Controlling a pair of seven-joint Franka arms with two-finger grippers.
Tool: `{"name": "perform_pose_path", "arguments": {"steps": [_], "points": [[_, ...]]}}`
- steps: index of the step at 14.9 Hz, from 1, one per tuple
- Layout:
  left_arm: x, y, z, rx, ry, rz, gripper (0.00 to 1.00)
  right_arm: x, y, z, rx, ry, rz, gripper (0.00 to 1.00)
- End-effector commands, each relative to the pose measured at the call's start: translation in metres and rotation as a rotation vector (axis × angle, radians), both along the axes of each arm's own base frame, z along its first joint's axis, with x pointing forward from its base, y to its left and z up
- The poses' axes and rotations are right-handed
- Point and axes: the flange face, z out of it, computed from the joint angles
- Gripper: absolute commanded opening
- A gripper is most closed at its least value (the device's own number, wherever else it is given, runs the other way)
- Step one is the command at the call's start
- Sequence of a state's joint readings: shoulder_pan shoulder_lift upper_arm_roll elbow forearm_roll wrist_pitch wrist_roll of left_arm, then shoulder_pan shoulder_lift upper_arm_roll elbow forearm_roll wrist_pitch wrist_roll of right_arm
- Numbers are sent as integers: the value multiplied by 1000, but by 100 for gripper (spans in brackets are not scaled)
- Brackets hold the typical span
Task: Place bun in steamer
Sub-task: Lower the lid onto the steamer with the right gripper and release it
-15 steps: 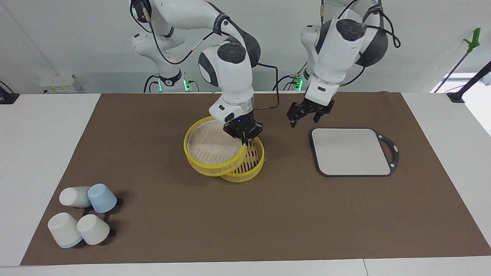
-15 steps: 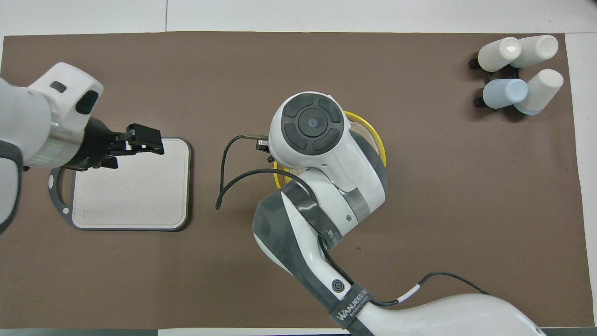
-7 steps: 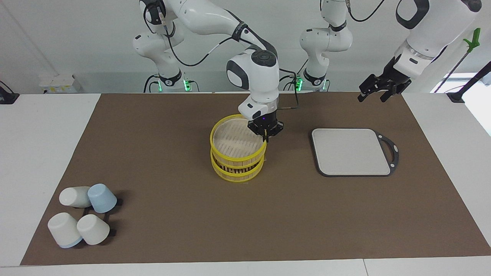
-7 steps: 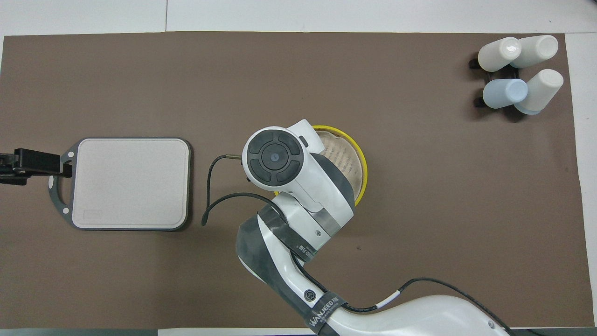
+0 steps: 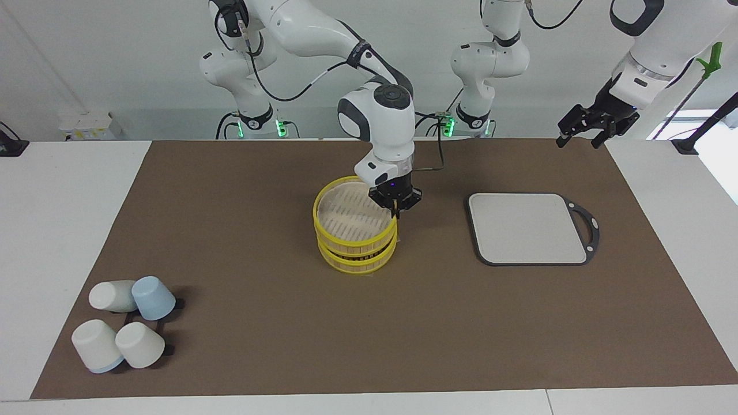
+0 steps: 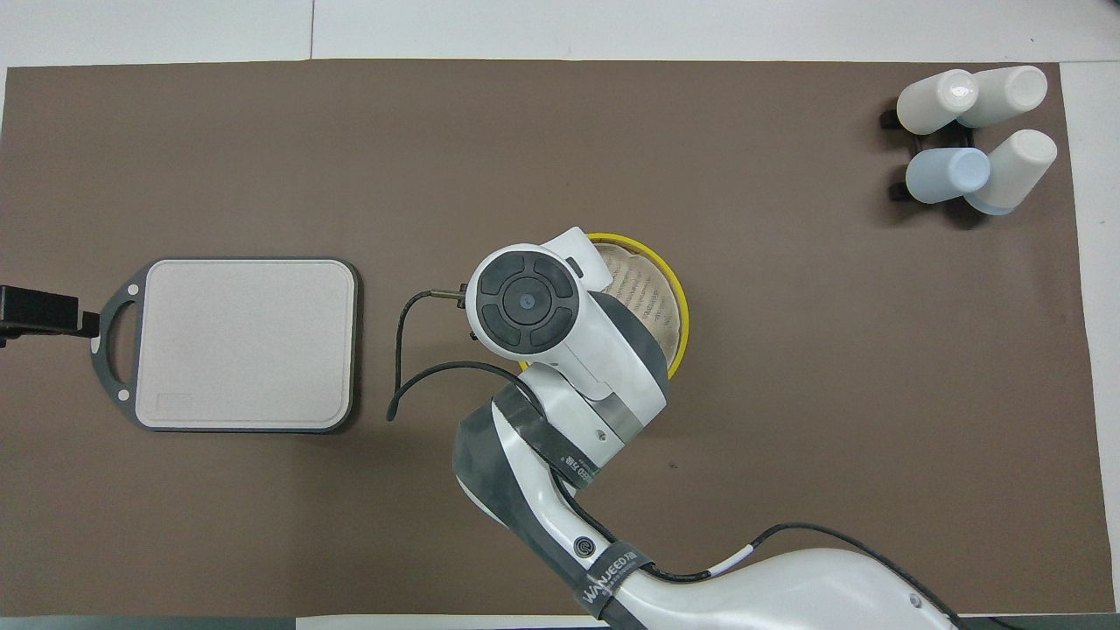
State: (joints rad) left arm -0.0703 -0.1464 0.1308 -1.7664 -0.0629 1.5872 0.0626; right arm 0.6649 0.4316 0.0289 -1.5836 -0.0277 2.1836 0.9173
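Observation:
The yellow-rimmed steamer point(image 5: 357, 260) stands mid-table with its slatted lid point(image 5: 350, 214) lying level on top. My right gripper point(image 5: 395, 212) is at the lid's rim on the side toward the left arm's end, shut on that rim. In the overhead view the right arm's wrist covers the gripper, and only part of the lid point(image 6: 649, 293) shows. My left gripper point(image 5: 581, 125) hangs open and empty high over the mat's corner at the left arm's end, and its tip point(image 6: 39, 308) shows beside the board's handle. The bun is hidden.
A flat grey board with a black rim and handle point(image 5: 527, 227) point(image 6: 245, 341) lies between the steamer and the left arm's end. Several white and blue cups point(image 5: 124, 325) point(image 6: 971, 140) lie on a small rack at the mat's corner farthest from the robots, at the right arm's end.
The right gripper lowered the tilted lid and set it level on the steamer. The left arm swung up and away from the board toward its own end of the table.

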Motion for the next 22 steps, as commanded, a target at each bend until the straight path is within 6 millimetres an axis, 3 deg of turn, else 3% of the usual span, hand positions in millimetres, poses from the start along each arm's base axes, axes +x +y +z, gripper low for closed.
{"name": "perform_pose_path", "arguments": {"steps": [1, 12, 17, 19, 22], "points": [[0, -7, 7, 88, 10, -49, 100, 1, -6, 1, 3, -24, 11, 0], [10, -28, 36, 110, 19, -84, 100, 14, -18, 2, 4, -52, 70, 0], [12, -51, 31, 85, 24, -126, 100, 16, -17, 2, 17, -77, 93, 0], [21, -53, 17, 88, 55, -129, 100, 16, -17, 1, 17, -77, 93, 0], [21, -52, 18, 87, 52, -127, 100, 13, -11, -4, 14, -72, 102, 0]]}}
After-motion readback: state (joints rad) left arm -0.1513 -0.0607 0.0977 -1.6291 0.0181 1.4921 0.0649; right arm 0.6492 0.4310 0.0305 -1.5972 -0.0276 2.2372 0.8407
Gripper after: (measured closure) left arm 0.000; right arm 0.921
